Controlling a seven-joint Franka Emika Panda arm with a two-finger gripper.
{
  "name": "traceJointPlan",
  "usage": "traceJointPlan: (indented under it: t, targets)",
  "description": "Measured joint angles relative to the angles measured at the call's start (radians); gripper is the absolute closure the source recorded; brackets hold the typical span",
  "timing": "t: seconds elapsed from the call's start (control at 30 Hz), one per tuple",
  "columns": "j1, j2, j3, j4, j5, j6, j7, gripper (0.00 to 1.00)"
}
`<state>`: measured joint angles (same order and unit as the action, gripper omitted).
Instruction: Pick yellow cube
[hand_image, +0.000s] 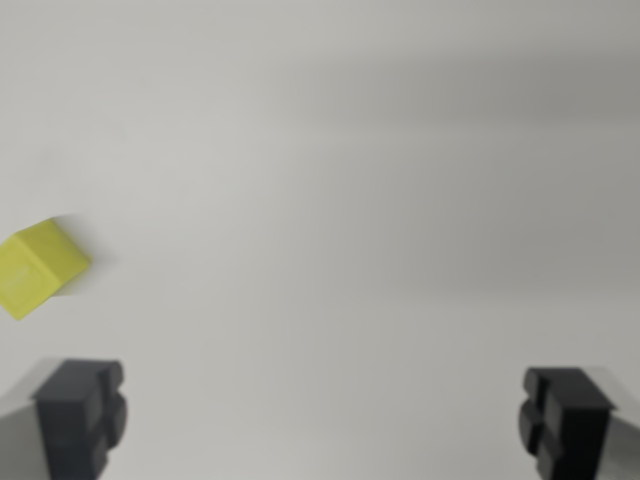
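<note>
Yellow cube: the yellow cube (38, 266) sits at the far left edge of the wrist view, about halfway up. It rests on the table with one corner turned toward the camera. Part of it may be cut off by the edge of the picture.

Look of the cube: it is bright yellow with flat sides. It looks a little blurry, and so does the rest of the picture.

Gripper: the gripper (325, 420) is wide apart, with nothing between its two dark fingers. One finger (82, 415) shows at the bottom left and the other at the bottom right.

Cube and gripper: the cube is not between the fingers. It is above the left finger in the picture and a bit further left. It touches neither finger.

Table: the table (330, 200) is plain and pale grey-white. Nothing else is on it that can be seen. A soft grey shadow lies across it near the top.

Done so far: nothing is picked up yet. The cube is on the table and the fingers are empty.

Left to do: I think the gripper has to move toward the wrist view's left until the cube sits between the fingers. Then it has to go down, squeeze the cube and lift it.
</note>
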<state>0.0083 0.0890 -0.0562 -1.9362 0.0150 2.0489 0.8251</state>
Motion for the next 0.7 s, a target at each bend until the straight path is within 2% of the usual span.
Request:
traceJointPlan:
  t: [0.27, 0.7]
  targets:
    - [0.003, -0.002, 0.000, -0.008, 0.000, 0.006, -0.007, 0.00]
    - [0.038, 0.001, 0.001, -0.061, 0.000, 0.059, -0.024, 0.00]
